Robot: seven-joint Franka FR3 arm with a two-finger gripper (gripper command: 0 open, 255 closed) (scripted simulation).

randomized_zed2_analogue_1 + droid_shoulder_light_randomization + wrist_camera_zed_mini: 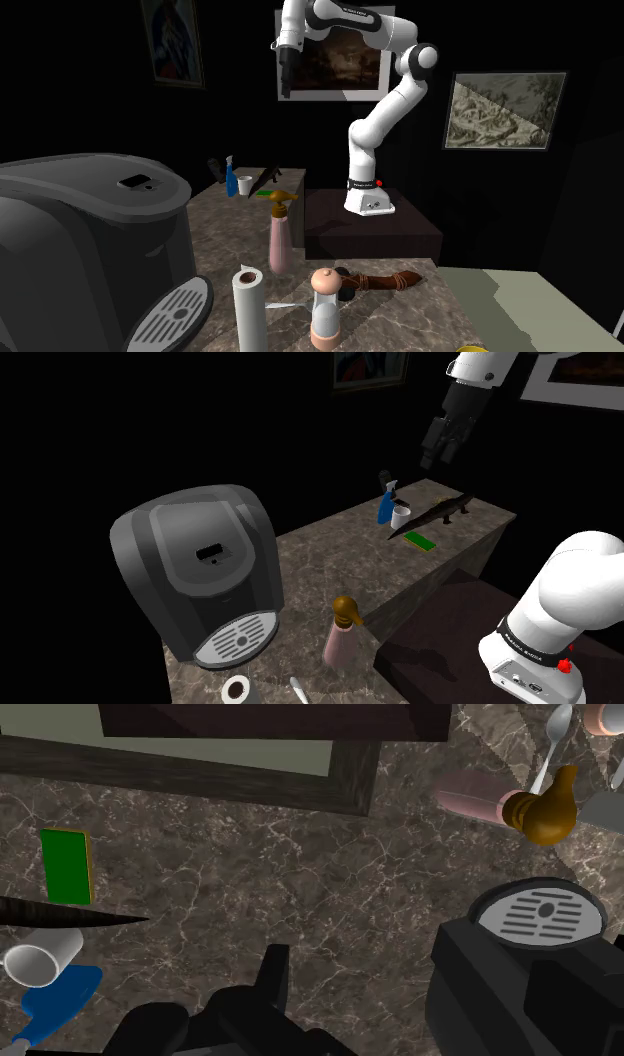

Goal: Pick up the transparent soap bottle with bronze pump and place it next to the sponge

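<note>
The soap bottle (339,638) has a pinkish see-through body and a bronze pump, and it stands upright near the counter's front edge, beside the coffee machine. It also appears in the second exterior view (280,238) and in the wrist view (483,805). The green sponge (421,540) lies flat at the far end of the counter, next to a dark pointed object; the wrist view also takes in the sponge (65,866). My gripper (438,458) hangs open high above the far end of the counter, holding nothing; it is also seen in the second exterior view (285,92). One black finger (273,972) shows in the wrist view.
A large dark coffee machine (200,572) takes up the counter's near left in the shoulder view. A blue spray bottle (386,503), a white cup (401,518) and the dark pointed object (436,512) crowd the sponge's end. A paper roll (248,306), a grinder (325,306) and a spoon (299,690) lie near the front.
</note>
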